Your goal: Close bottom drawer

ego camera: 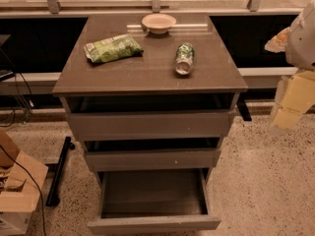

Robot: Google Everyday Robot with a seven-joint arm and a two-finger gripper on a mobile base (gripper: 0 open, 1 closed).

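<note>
The bottom drawer (153,224) of the grey-brown cabinet (147,73) is pulled far out toward me. Its slim front panel sits at the bottom of the view and its plain grey tray interior (153,191) is bare. Above it, the mid drawer (152,159) with a small pale dot and the tall top drawer (147,125) each stand slightly out. My gripper (291,102) shows as a pale, blurred shape at the right edge. It is higher than the cabinet top, well to the right of the cabinet and touching nothing.
On the cabinet top lie a white bowl (158,22), a green snack bag (113,48) and a green can (185,58) on its side. A cardboard box (17,195) and a black bar (59,171) are on the speckled floor at left. A low ledge runs behind.
</note>
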